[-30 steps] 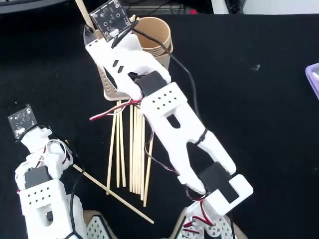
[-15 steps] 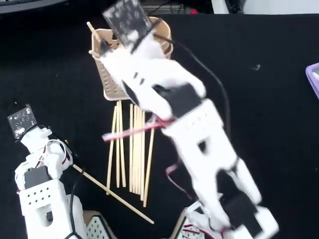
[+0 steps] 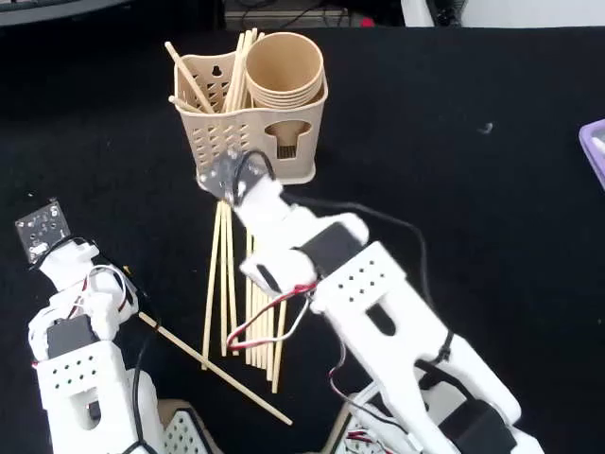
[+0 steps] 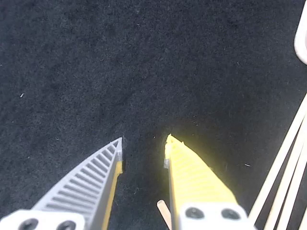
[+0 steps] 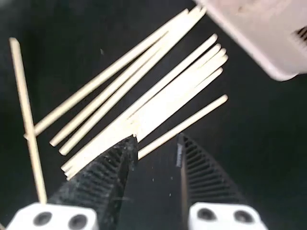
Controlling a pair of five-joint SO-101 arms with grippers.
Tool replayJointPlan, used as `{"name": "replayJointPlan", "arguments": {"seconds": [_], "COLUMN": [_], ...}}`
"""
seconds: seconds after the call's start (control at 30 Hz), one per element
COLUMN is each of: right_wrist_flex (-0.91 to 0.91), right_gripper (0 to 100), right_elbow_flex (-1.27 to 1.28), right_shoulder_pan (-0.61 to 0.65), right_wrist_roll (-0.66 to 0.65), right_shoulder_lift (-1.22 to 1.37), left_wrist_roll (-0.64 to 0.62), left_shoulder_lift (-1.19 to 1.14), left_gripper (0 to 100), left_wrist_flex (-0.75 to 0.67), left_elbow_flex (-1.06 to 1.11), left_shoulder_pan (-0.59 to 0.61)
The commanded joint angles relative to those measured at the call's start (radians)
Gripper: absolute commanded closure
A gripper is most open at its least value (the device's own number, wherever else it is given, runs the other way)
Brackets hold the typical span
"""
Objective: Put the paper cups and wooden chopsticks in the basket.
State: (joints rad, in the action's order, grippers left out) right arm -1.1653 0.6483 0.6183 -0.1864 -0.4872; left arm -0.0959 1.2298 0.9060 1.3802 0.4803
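Observation:
A beige basket [image 3: 248,130] stands at the back of the black table, with stacked paper cups [image 3: 285,68] and a few wooden chopsticks [image 3: 202,87] in it. Several loose chopsticks [image 3: 230,284] lie in a bundle in front of it, seen close in the right wrist view [image 5: 158,103]. My right gripper [image 5: 156,141] hangs open just above the bundle's near end, holding nothing. The basket's corner [image 5: 261,31] shows beyond. My left gripper [image 4: 144,143] is open over bare cloth at the front left, beside a chopstick tip [image 4: 163,209].
One chopstick [image 3: 213,369] lies slanted across the front, from the left arm [image 3: 80,322] toward the right arm's base. A purple object [image 3: 596,151] sits at the right edge. The black cloth to the right of the basket is bare.
The right arm has swung back from over the basket and come down above the loose chopsticks. The left arm has kept still.

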Motion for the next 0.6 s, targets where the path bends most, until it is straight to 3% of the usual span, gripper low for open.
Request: {"name": "replayJointPlan", "arguments": {"seconds": [0.0,0.13,0.23,0.37,0.57], "right_wrist_flex": [0.100,0.173,0.207,0.282,0.339], "right_gripper": [83.7,83.8,83.9,83.9,83.9], "right_elbow_flex": [0.061,0.125,0.185,0.292,0.346], "right_shoulder_pan": [-0.169,-0.416,-0.534,-0.577,-0.582], "right_wrist_roll": [0.014,0.037,0.043,0.147,0.183], "right_shoulder_lift": [-0.042,-0.042,-0.042,-0.042,-0.041], "left_wrist_roll": [0.063,0.114,0.210,0.331,0.342], "left_shoulder_lift": [0.003,0.003,0.002,-0.018,-0.315], "left_gripper": [85,76,76,76,76], "left_wrist_flex": [0.048,0.120,0.157,0.282,0.471], "left_elbow_flex": [-0.084,-0.136,-0.166,-0.254,-0.450], "left_shoulder_pan": [-0.019,-0.093,-0.142,-0.188,-0.197]}}
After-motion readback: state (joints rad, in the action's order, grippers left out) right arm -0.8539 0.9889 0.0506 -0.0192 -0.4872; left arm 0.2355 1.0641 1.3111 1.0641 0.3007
